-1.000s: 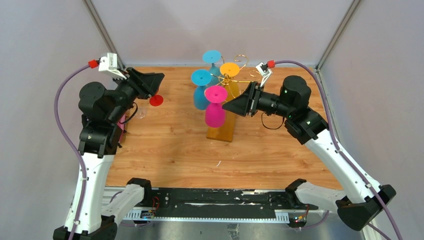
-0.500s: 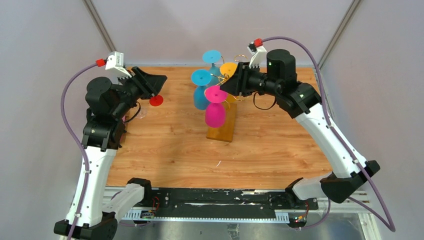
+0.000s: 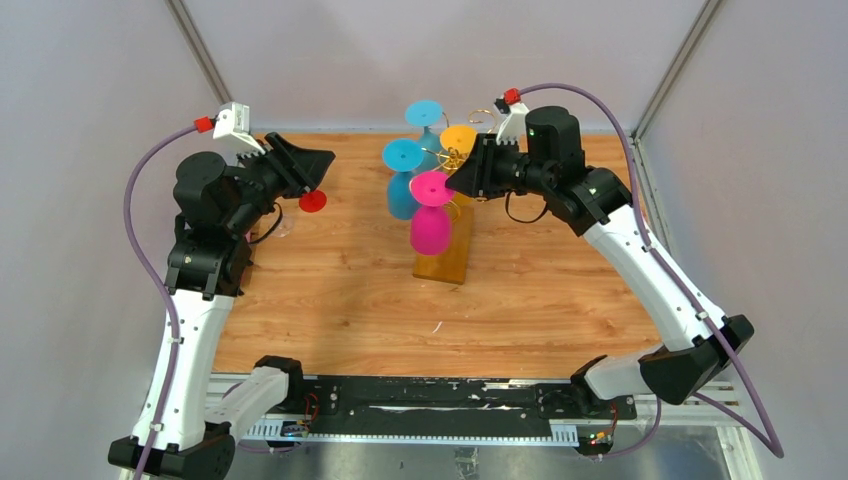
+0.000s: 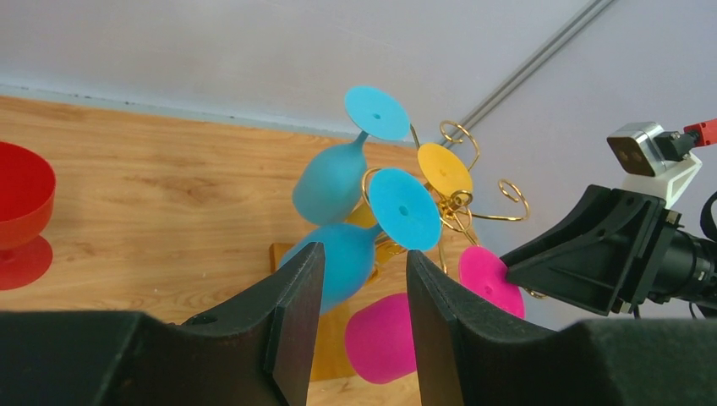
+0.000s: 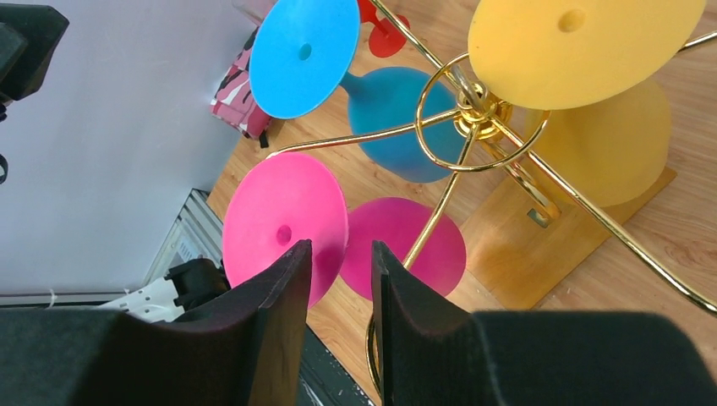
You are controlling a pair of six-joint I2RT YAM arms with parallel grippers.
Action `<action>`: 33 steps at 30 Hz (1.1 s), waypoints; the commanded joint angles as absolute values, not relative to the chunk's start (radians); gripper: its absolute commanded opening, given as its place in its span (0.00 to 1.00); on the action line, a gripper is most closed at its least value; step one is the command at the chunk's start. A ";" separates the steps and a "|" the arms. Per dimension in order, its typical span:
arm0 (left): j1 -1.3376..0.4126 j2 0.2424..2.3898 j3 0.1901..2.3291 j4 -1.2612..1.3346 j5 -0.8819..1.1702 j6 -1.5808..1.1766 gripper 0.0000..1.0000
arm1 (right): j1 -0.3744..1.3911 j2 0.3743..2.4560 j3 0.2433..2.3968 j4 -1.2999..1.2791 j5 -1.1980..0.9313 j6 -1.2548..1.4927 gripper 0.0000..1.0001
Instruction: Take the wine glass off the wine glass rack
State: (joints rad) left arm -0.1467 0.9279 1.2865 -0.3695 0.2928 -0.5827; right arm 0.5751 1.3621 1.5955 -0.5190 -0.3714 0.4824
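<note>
The wine glass rack is gold wire on an amber base at mid table. Pink, yellow and two blue wine glasses hang upside down from it. My right gripper is open, its tips just right of the pink glass's foot. In the right wrist view the gripper has the pink foot just past its left finger, with nothing held. My left gripper is open and empty, raised left of the rack. In the left wrist view this gripper faces the rack.
A red wine glass is on the table below my left gripper; its bowl shows in the left wrist view. A pink patterned object lies at the table's left edge. Grey walls close the back and sides.
My right arm has lowered slightly and shifted toward the back, turning its gripper by the pink glass's foot. My left arm has barely moved.
</note>
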 commanded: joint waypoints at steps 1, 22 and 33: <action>-0.152 0.926 1.297 -0.373 0.297 -0.576 0.46 | 0.558 1.359 1.580 -0.491 -0.423 0.505 0.36; -0.152 0.921 1.271 -0.359 0.318 -0.592 0.46 | 0.532 1.360 1.545 -0.410 -0.530 0.647 0.11; -0.152 0.920 1.252 -0.363 0.314 -0.585 0.46 | 0.525 1.368 1.550 -0.416 -0.535 0.729 0.00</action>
State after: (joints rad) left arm -0.1467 0.9279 1.2594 -0.3691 0.3031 -0.5873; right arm 0.5430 1.3720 1.5463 -0.4026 -0.5358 0.6914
